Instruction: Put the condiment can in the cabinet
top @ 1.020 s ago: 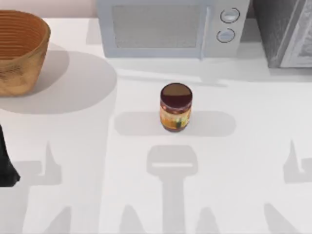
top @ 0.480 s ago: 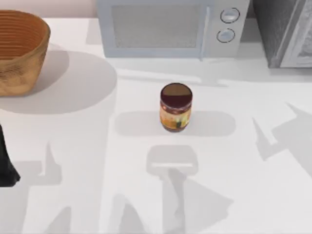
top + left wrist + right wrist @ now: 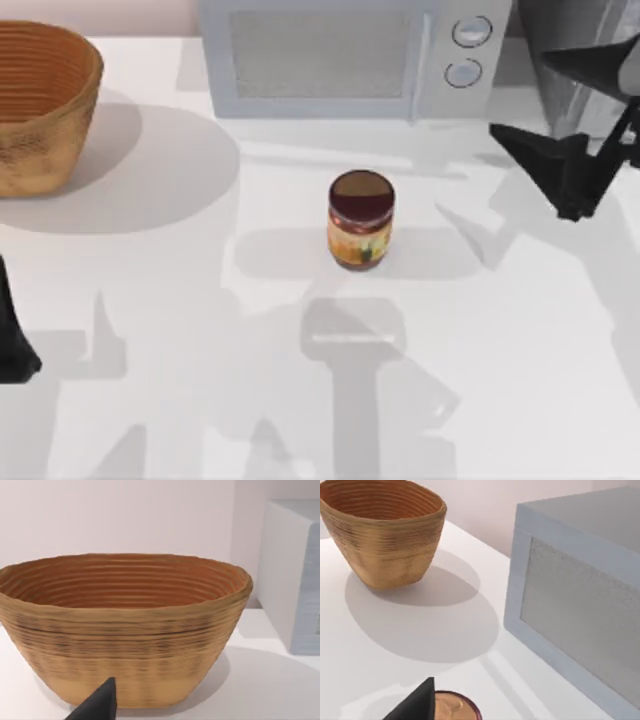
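The can [image 3: 360, 220] stands upright mid-worktop [image 3: 200, 300], ungrasped, in front of the microwave [image 3: 340, 60]. The right tool [image 3: 580, 125] hangs near the cabinet [image 3: 560, 50], fingers spread, empty. The approach is in hand; next it must descend around the can

The condiment can [image 3: 360, 220], a small jar with a dark maroon-brown round lid and a yellow-orange label, stood upright near the table's middle, well apart from the cabinet [image 3: 560, 50], whose dark grey speckled panels and pale framed door sat at the far right corner.
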Controlling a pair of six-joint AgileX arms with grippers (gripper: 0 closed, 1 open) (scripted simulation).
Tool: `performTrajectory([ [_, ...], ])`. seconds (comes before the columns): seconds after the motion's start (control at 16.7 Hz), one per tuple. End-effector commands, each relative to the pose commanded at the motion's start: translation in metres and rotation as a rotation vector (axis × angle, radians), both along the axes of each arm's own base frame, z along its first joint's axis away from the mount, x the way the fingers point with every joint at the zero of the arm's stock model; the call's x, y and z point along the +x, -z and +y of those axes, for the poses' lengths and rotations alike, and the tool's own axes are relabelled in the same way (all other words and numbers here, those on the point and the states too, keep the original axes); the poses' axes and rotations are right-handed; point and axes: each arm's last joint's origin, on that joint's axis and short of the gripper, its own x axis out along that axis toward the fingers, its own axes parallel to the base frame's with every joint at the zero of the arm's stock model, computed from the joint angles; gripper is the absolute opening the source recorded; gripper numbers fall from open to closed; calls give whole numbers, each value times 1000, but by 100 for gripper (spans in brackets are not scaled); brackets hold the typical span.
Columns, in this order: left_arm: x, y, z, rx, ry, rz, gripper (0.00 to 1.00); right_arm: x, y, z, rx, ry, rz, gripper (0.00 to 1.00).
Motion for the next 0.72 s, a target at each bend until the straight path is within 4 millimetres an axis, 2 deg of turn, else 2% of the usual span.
performTrajectory([
  [0.18, 0, 0, 0, 0, 0, 0, 100, 47, 43, 18, 4, -187, 26, 100],
  [0.36, 0, 0, 0, 0, 0, 0, 100, 79, 96, 34, 21, -353, 44, 100],
  [0.54, 0, 0, 0, 0, 0, 0, 100, 96, 146, 46, 44, -487, 50, 100],
  [0.72, 0, 0, 0, 0, 0, 0, 100, 103, 181, 54, 63, -575, 49, 100],
])
